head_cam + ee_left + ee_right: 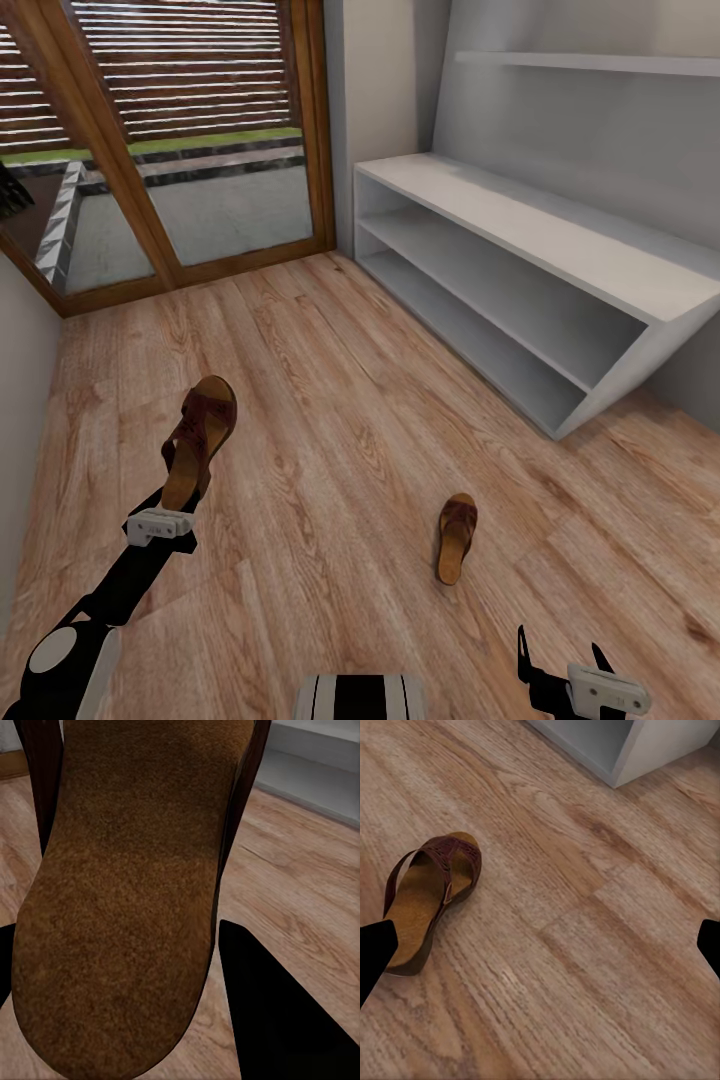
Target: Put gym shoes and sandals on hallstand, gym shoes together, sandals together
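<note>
Above the wood-grain floor [330, 420], the left gripper [172, 500] clasped one brown leather sandal [198, 440], toe away. Its twin [457, 537] lay flat, lengthwise, before the spread right gripper [560, 660].

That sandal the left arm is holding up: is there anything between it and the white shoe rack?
Nothing visible stands in the way. The held sandal is up in the left gripper, and bare corridor floor runs from there to the rack, whose top and tiers look empty. The other sandal lies off to the side.
</note>
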